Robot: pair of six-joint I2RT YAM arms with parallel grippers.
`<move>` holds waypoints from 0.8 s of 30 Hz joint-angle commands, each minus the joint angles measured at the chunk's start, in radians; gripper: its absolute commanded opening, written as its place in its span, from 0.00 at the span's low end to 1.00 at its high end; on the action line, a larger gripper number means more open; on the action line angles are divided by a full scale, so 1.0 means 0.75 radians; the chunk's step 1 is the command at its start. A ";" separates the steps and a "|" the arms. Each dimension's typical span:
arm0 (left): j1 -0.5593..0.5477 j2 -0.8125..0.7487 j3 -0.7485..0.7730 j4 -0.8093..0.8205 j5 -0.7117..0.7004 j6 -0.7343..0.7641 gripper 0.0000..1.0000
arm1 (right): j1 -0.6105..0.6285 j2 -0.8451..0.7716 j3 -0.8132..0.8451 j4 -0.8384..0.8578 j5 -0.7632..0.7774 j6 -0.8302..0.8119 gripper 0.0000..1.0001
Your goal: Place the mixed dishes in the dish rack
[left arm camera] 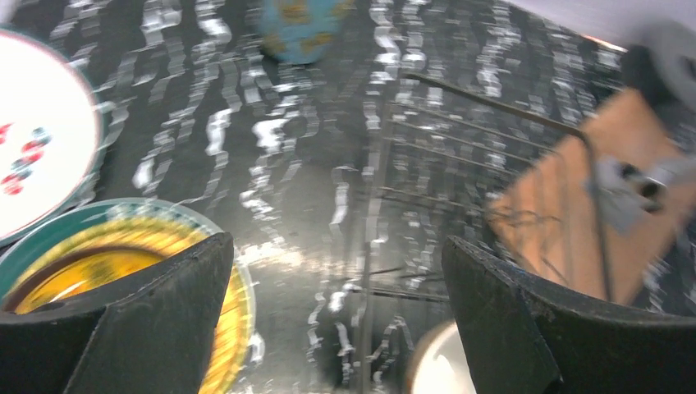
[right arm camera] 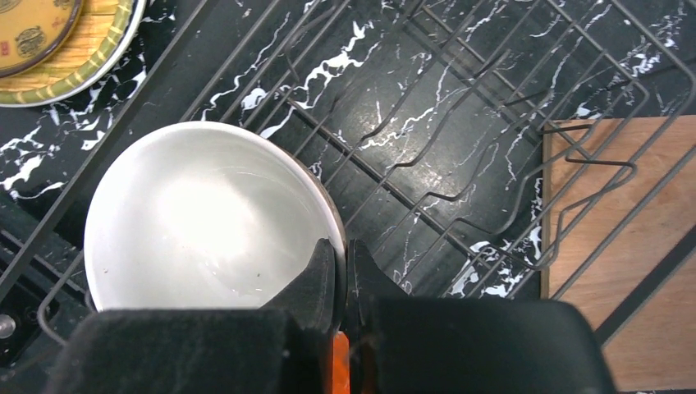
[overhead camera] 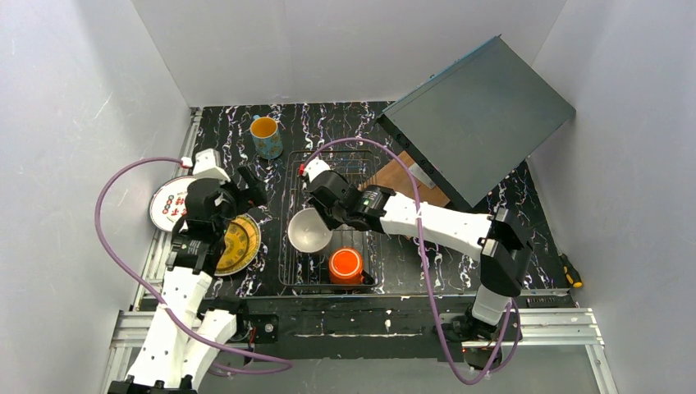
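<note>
The dish rack point(overhead camera: 345, 168) lies in the middle of the black marbled table point(overhead camera: 328, 123), its long side running from the near edge toward the far one. Two of the five dishes are inside it. The orange mug point(overhead camera: 345, 264) sits at the rack's near end, and the white-and-tan bowl point(overhead camera: 310, 231) sits mouth up just beyond it, against the rack's left side.

The right gripper point(right arm camera: 342, 246) is over the bowl's right rim with its fingers pinched together. The right wrist view shows the tips meeting just at the rim's edge, but not whether the rim is caught between them. So the bowl is in the rack, and I cannot tell if it is let go or only being seated.

The left gripper point(left arm camera: 335, 246) is spread wide and grasps nothing. It hovers over bare table between the yellow ornate plate point(overhead camera: 240, 246) and the rack's left side.

Three dishes are outside the rack. The yellow ornate plate lies flat just left of the rack, toward the table's near-left corner. The white plate with coloured marks point(overhead camera: 167, 205) lies at the table's left edge, beside the yellow one. The blue patterned mug point(overhead camera: 266, 136) stands upright near the far edge, off the rack's far-left corner.

By that count the task is somewhat under half done. The far half of the rack has nothing in it. The wooden board point(overhead camera: 394, 176) shows under its far-right corner.
</note>
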 commanded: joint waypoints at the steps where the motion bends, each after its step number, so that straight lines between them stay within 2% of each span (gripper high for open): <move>1: 0.005 0.044 -0.051 0.288 0.614 0.063 0.98 | 0.002 -0.066 0.098 0.040 0.145 0.007 0.01; 3: 0.003 0.148 -0.024 0.324 0.831 0.044 0.95 | -0.001 -0.097 0.103 0.014 0.209 0.024 0.01; 5: 0.002 0.267 0.024 0.310 0.990 0.040 0.87 | -0.011 -0.133 0.093 -0.001 0.249 0.048 0.01; 7: -0.005 0.349 0.050 0.302 1.095 0.030 0.78 | -0.024 -0.166 0.094 -0.024 0.275 0.069 0.01; 9: -0.041 0.383 0.061 0.299 1.143 0.039 0.76 | -0.034 -0.188 0.099 -0.049 0.317 0.087 0.01; 12: -0.136 0.400 0.087 0.235 1.107 0.105 0.71 | -0.039 -0.213 0.102 -0.056 0.332 0.086 0.01; 17: -0.298 0.386 0.133 0.052 0.805 0.238 0.59 | -0.039 -0.231 0.139 -0.081 0.323 0.088 0.01; 24: -0.321 0.440 0.165 -0.009 0.719 0.245 0.43 | -0.020 -0.242 0.184 -0.097 0.285 0.100 0.01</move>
